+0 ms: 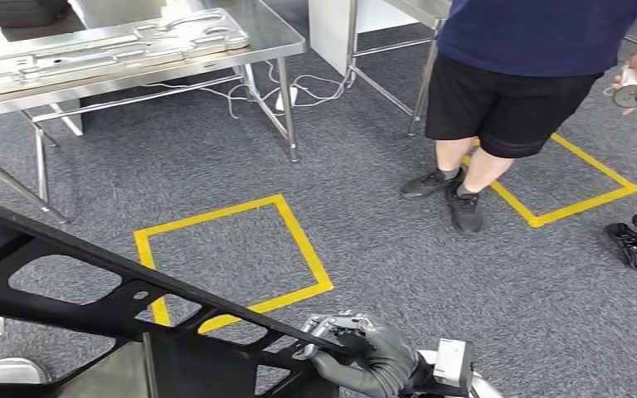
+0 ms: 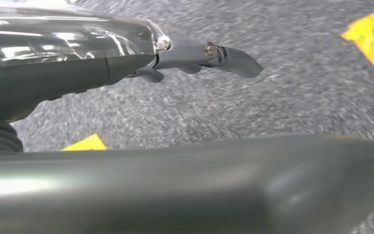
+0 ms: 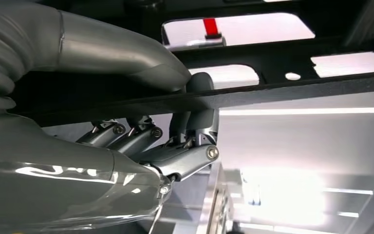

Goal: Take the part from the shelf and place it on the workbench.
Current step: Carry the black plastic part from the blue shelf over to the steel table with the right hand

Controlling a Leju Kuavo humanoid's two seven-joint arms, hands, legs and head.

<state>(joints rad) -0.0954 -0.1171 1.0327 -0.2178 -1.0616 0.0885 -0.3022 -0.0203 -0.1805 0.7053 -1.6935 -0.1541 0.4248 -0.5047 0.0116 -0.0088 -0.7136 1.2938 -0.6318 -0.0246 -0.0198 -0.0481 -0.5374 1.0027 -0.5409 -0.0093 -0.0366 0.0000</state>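
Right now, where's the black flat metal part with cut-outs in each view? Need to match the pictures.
Head view: the black flat metal part with cut-outs fills the lower left, running from the left edge to the right hand, which grips its end.
Left wrist view: not in it.
Right wrist view: a dark edge-on bar crossing the picture, pinched between thumb and fingers.
Shared landmark: the right hand itself.

Obstacles: person standing right of desk; desk legs; cables beneath. Free: open carpet between part and desk.
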